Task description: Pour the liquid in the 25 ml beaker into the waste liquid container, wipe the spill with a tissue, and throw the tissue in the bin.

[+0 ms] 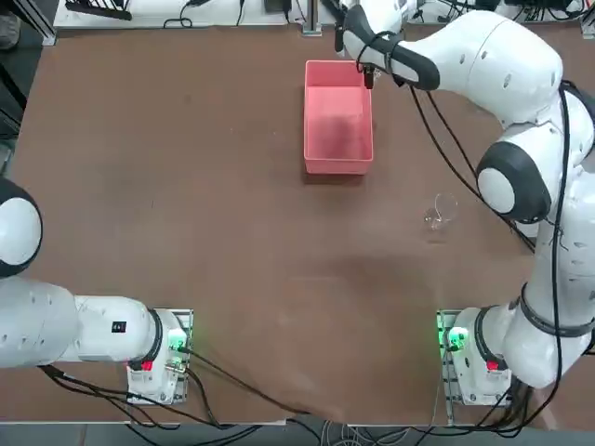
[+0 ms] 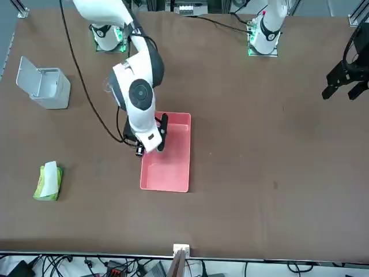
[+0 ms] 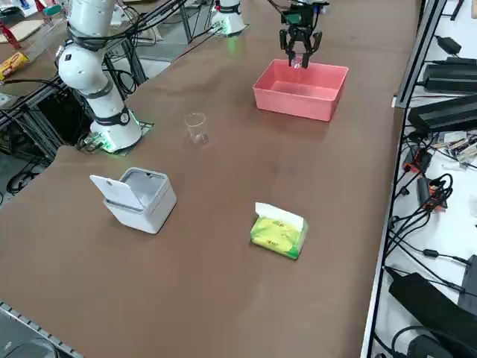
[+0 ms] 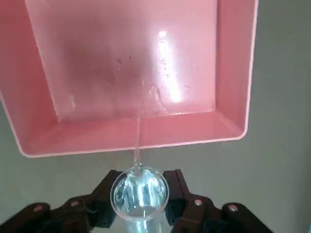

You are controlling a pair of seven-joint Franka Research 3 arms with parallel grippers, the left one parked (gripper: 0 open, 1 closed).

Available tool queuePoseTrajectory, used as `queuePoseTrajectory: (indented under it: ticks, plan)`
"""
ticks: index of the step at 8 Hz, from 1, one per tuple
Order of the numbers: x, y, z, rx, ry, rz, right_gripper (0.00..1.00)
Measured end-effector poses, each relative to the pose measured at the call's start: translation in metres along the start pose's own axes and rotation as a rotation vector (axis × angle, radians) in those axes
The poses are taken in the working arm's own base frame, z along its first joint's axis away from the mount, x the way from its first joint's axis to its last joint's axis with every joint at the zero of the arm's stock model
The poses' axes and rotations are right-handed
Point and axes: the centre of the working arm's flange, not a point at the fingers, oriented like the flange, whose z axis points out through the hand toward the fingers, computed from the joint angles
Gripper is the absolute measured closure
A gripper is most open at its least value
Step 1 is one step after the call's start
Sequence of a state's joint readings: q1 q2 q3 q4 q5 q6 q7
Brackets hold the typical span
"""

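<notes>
Top view: the pink waste liquid container (image 1: pixel 338 117) lies toward twelve o'clock on the brown table (image 1: pixel 186 204), its long side running away from the robot. The right arm reaches over it, and the right gripper (image 1: pixel 369 74) hangs just past the tray's one-o'clock corner. A larger clear glass beaker (image 1: pixel 441 212) stands alone at about three o'clock, well apart from the tray.

Front view: the right gripper (image 2: pixel 151 145) is over the tray's (image 2: pixel 173 173) nine-o'clock long wall. A light grey bin (image 2: pixel 47 86) with its lid tipped open sits at ten o'clock of the tray, and a yellow-green tissue pack (image 2: pixel 48 181) with a white tuft lies at about eight o'clock, both well apart from it.

Right side view: the right gripper (image 3: pixel 300 57) hangs at the far wall of the tray (image 3: pixel 298 101), fingers pointing down, something small and clear between them. The larger beaker (image 3: pixel 196 127) stands upright between tray and bin (image 3: pixel 145 198); the tissue pack (image 3: pixel 277 231) lies near the bin.

Right wrist view: the two dark fingers (image 4: pixel 182 194) press against the sides of the 25 ml beaker (image 4: pixel 139 191), which is tipped with its mouth facing the camera. A thin stream of clear liquid (image 4: pixel 137 141) runs from its lip over the near wall into the tray (image 4: pixel 233 73), whose floor shows wet, glinting patches.
</notes>
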State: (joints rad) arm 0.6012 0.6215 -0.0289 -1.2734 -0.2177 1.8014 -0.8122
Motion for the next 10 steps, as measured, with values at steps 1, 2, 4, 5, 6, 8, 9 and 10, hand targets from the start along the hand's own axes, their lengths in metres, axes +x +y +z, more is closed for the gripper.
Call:
queuePoseTrajectory:
  ticks: [1,2,4,5,6,8,9,10]
  plan:
    - [0.003,-0.002,-0.002,-0.019,-0.020,-0.009,0.53]
    - [0.006,-0.004,-0.006,-0.038,-0.037,-0.018,0.53]
    - [0.013,-0.011,-0.010,-0.051,-0.048,-0.032,0.53]
    - [0.015,-0.013,-0.011,-0.051,-0.049,-0.035,0.53]
    - [0.015,-0.013,-0.011,-0.051,-0.050,-0.036,0.53]
    - [0.017,-0.015,-0.011,-0.050,-0.052,-0.039,0.53]
    - [0.019,-0.019,-0.010,-0.042,-0.061,-0.044,0.53]
    - [0.025,-0.026,-0.009,-0.040,-0.088,-0.060,0.53]
